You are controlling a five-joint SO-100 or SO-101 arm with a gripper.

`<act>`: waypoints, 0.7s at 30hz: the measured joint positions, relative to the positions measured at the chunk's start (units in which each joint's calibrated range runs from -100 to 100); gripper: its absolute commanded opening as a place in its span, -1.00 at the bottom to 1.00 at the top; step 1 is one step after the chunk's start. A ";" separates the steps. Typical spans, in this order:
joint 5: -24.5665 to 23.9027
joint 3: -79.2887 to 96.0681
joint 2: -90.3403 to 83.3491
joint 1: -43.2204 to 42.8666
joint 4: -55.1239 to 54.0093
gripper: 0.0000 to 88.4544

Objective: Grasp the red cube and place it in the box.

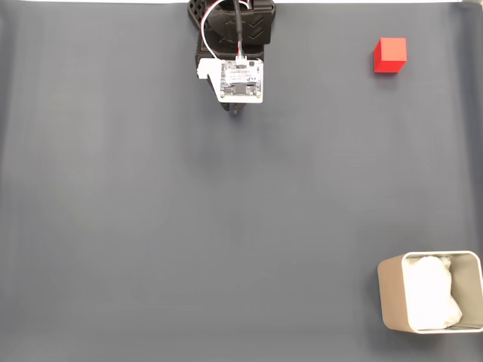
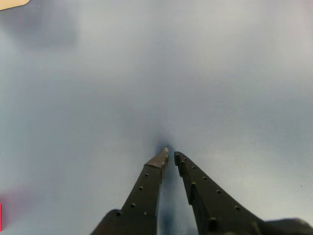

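Note:
In the fixed view the red cube [image 1: 390, 55] sits on the dark grey mat at the top right. The beige box [image 1: 392, 294] with white padding inside stands at the bottom right corner. My arm is folded at the top centre, and the gripper [image 1: 238, 108] pokes out just below a white circuit board, well left of the cube. In the wrist view the two black fingers come together at their tips, so the gripper [image 2: 171, 154] is shut on nothing, close above the mat. A sliver of the red cube [image 2: 1, 217] shows at the lower left edge.
The white circuit board [image 1: 241, 80] with its cable rides on top of the arm. A dark grey mat [image 1: 189, 226] covers the whole work surface. A beige corner of the box [image 2: 12, 2] shows at the top left of the wrist view.

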 measured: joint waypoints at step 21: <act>0.00 0.00 0.00 0.96 -0.48 -1.00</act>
